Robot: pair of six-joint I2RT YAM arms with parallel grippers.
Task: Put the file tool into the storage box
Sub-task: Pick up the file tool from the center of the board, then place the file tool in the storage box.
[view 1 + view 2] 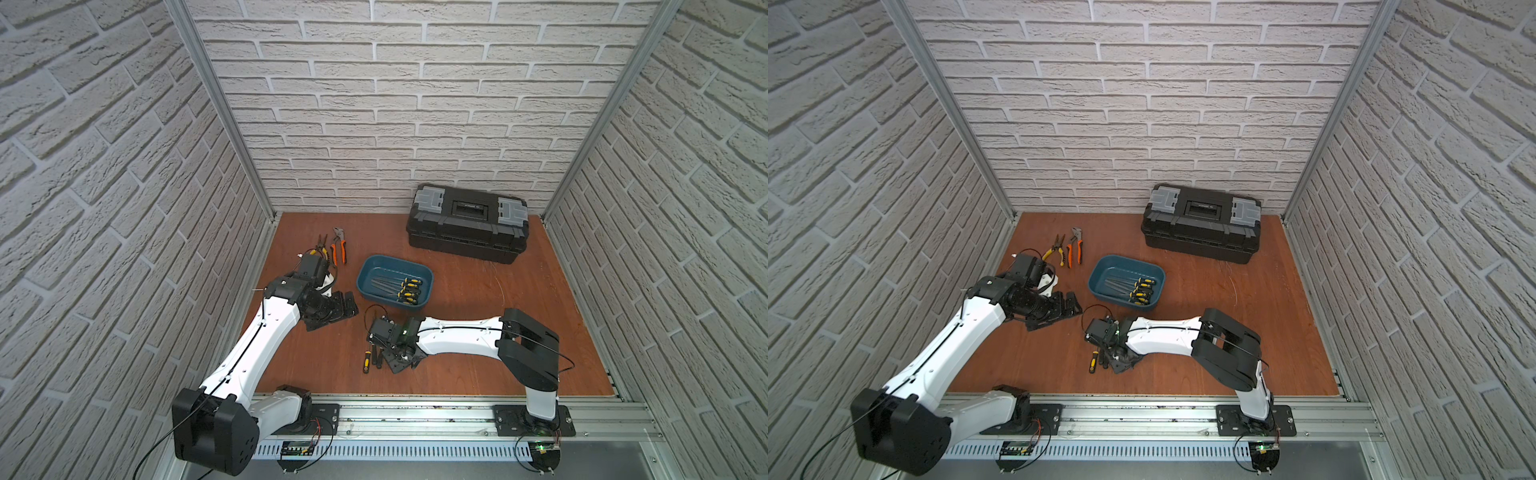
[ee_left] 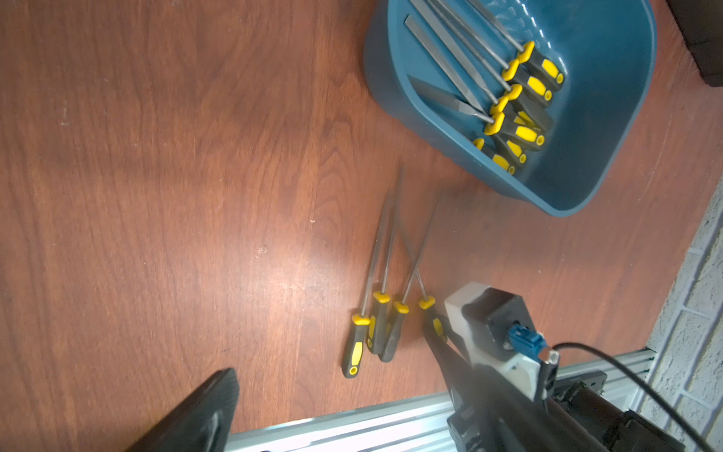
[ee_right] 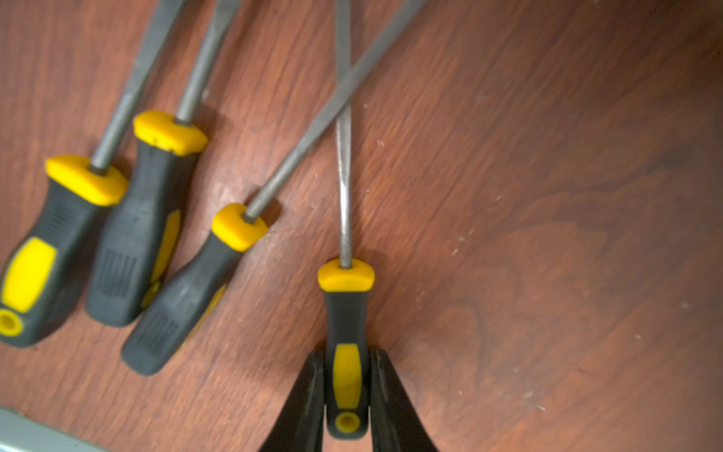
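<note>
1. In both top views the right gripper (image 1: 395, 360) (image 1: 1120, 362) is down low over the table (image 1: 478, 332) near its front edge, at a small cluster of loose files (image 1: 367, 362). The file it grips is hidden under it from this angle.
2. In the same views the box (image 1: 365, 268) (image 1: 1100, 270) sits farther back on the table, apart from the right gripper, with several files (image 1: 409, 289) lying inside it. The toolbox (image 1: 467, 224) stands by the back wall with its lid down. The pliers (image 1: 338, 249) lie on the left arm's side of the box.
3. The left gripper (image 1: 334, 309) hangs over the table beside the box and touches none of the tools.
4. In the left wrist view both fingers of the left gripper show, far out from the middle, so its jaws stand wide with nothing between them. The box (image 2: 567, 205) and its files are in sight. Four yellow-and-black files lie on the table near it, and the right gripper (image 2: 438, 336) is on the handle of the outermost file (image 2: 426, 303).
5. In the right wrist view the right gripper (image 3: 347, 360) has its jaws narrow, pressed against both sides of the file (image 3: 346, 309) handle near the butt end.
6. The file lies on the table, outside the box. Its shaft crosses the shaft of the nearest of the three loose files (image 3: 137, 219), whose handles lie just beside it but apart.
</note>
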